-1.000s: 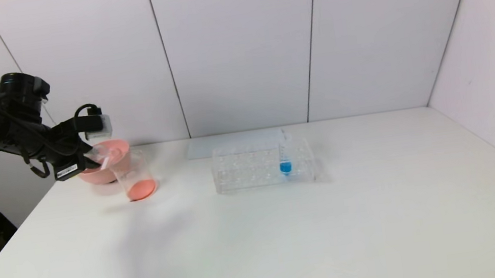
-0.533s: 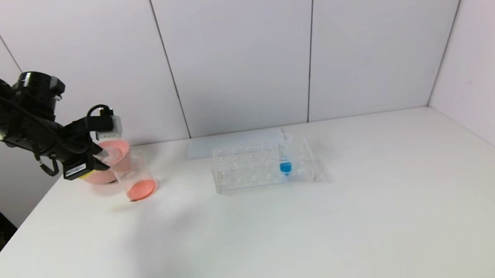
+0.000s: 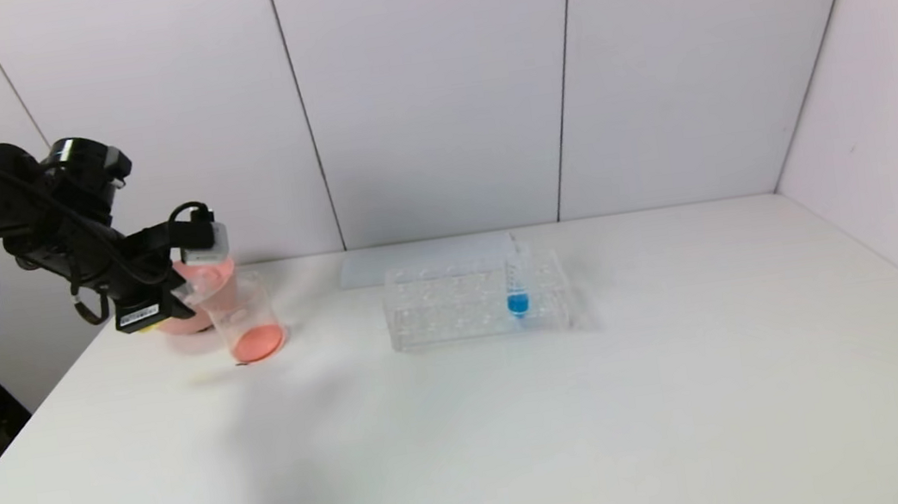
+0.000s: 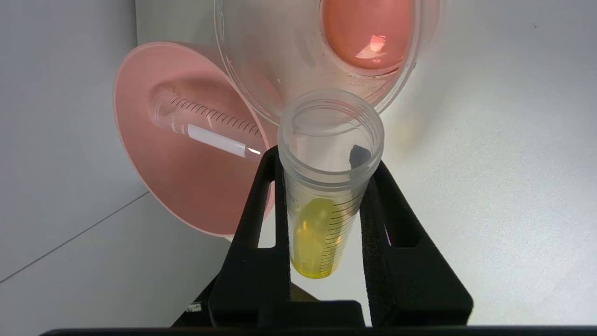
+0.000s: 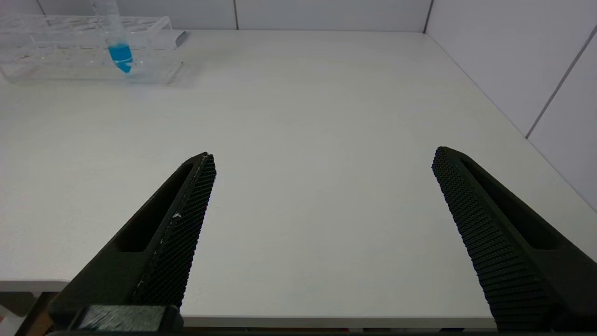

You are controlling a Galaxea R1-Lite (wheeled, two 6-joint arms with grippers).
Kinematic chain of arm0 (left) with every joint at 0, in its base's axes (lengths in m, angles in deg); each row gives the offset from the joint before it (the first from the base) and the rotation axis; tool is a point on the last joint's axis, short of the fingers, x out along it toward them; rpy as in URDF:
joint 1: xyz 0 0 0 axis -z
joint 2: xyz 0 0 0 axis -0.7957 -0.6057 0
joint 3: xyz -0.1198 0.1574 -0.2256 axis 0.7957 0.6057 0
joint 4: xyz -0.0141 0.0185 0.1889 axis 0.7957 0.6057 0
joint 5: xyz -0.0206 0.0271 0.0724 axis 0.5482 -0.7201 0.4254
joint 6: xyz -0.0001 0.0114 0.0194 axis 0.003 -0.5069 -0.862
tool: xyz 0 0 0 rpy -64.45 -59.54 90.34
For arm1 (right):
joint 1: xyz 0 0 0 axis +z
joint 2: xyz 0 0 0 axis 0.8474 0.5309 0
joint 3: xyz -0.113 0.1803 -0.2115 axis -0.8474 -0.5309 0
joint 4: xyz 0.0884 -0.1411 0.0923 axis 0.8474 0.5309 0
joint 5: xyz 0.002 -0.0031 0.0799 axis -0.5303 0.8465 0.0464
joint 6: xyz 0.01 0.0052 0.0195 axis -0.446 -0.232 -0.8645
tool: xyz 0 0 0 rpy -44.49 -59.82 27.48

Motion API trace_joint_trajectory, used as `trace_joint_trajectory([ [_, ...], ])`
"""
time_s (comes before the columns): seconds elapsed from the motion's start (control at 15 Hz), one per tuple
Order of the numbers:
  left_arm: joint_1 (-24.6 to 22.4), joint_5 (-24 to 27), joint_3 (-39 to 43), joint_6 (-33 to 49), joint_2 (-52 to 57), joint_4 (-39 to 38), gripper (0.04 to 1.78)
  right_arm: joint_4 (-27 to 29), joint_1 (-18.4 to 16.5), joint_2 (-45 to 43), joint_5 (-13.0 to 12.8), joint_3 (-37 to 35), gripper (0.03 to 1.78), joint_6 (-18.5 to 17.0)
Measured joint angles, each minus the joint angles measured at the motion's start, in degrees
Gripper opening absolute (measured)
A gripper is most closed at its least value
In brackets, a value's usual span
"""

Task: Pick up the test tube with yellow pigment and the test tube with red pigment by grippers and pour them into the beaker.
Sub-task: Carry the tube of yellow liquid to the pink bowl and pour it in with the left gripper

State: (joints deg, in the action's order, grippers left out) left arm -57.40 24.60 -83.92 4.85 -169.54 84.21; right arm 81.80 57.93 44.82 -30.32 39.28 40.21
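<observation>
Fingers [image 4: 322, 219] of the black left gripper [image 3: 182, 297] clamp the slim clear test tube with yellow pigment [image 4: 322, 196], its open mouth just beside the flared rim of the small clear glass beaker [image 3: 249, 317], which already holds red-orange liquid. The yellow pour looks to be the step in hand; next, tip the tube further over the rim. A round pink bowl [image 4: 186, 196] holding an empty graduated tube [image 4: 205, 128] crowds close behind. On the white desk [image 3: 525, 433], the clear rack [image 3: 456, 307] keeps a blue tube [image 3: 515, 282]. The right gripper [image 5: 322, 210] hangs spread wide and idle.

Yellow tube [image 4: 322, 224], pink bowl [image 4: 186, 186], seemingly red-orange beaker [image 3: 257, 342].
</observation>
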Motion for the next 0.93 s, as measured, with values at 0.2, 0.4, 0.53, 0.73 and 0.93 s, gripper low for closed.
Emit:
trace_joint_trajectory([
  [0.2, 0.02, -1.11, -0.52, -1.27, -0.11, 0.09, 0.44, 0.00, 0.00, 0.00, 0.02, 0.00, 1.70, 0.00],
  [0.4, 0.13, -2.79, -0.84, -1.88, -0.11, 0.22, 0.44, 0.00, 0.00, 0.00, 0.00, 0.00, 1.70, 0.00],
  [0.53, 0.55, -3.84, -1.15, -2.10, -0.16, 0.24, 0.44, 0.00, 0.00, 0.00, 0.00, 0.00, 1.70, 0.00],
  [0.73, 0.99, -5.07, -1.71, -3.00, -0.16, 0.24, 0.44, 0.00, 0.00, 0.00, 0.00, 0.00, 1.70, 0.00],
  [0.93, 1.99, -8.20, -2.61, -3.06, -0.50, 0.22, 0.44, 0.00, 0.00, 0.00, 0.00, 0.00, 1.70, 0.00],
])
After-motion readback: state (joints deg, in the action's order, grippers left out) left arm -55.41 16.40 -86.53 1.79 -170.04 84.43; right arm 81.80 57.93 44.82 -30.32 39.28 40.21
